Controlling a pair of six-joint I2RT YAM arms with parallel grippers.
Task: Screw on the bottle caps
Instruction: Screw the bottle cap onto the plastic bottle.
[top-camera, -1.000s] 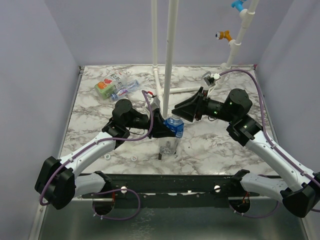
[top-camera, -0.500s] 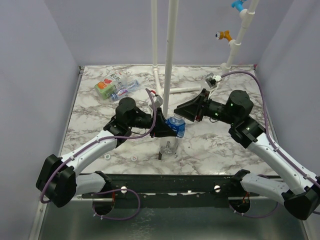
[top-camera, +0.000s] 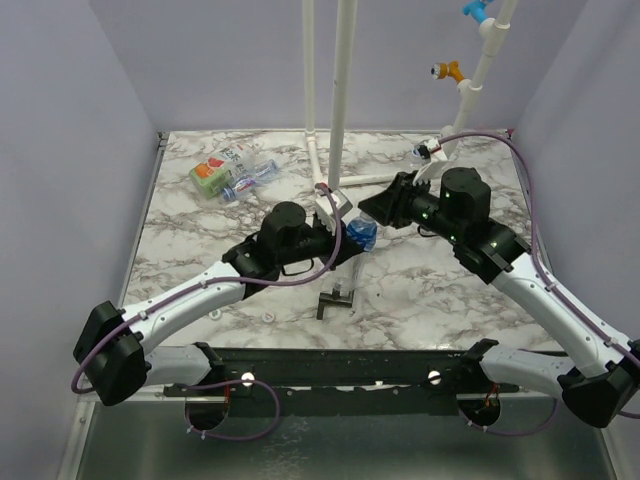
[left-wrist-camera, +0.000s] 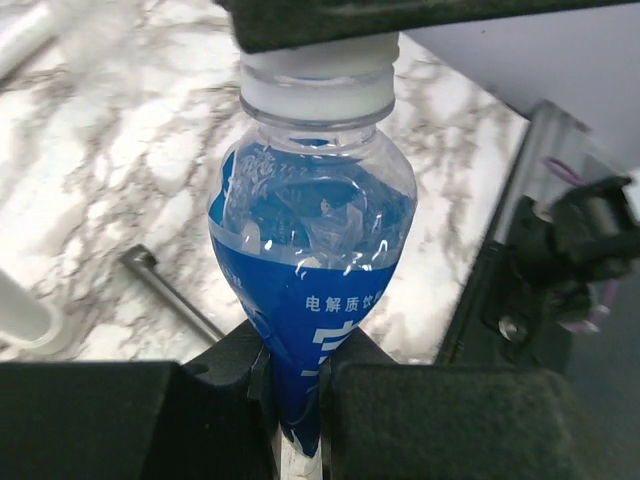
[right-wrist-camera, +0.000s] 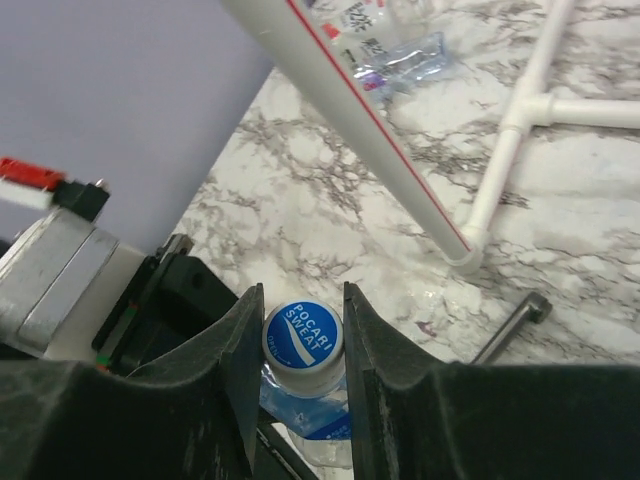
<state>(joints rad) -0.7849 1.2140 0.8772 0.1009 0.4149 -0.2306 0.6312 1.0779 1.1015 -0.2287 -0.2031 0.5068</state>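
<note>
A small clear bottle (top-camera: 362, 236) with a blue label is held off the table between the two arms. My left gripper (top-camera: 346, 242) is shut on the bottle's (left-wrist-camera: 310, 230) lower body, and its jaws (left-wrist-camera: 300, 375) pinch the label flat. The bottle's white cap (left-wrist-camera: 318, 85) has a blue printed top (right-wrist-camera: 302, 335). My right gripper (right-wrist-camera: 302, 318) is shut on that cap, one finger against each side. In the top view the right gripper (top-camera: 372, 218) meets the bottle from the back right.
Two more bottles lie at the back left: one with a green and orange label (top-camera: 212, 176) and a clear one (top-camera: 250, 178). A black T-shaped tool (top-camera: 335, 300) lies near the front. White pipes (top-camera: 340, 100) stand just behind the grippers.
The left arm has carried the bottle down and toward the back. The right gripper has closed down onto the cap and followed it.
</note>
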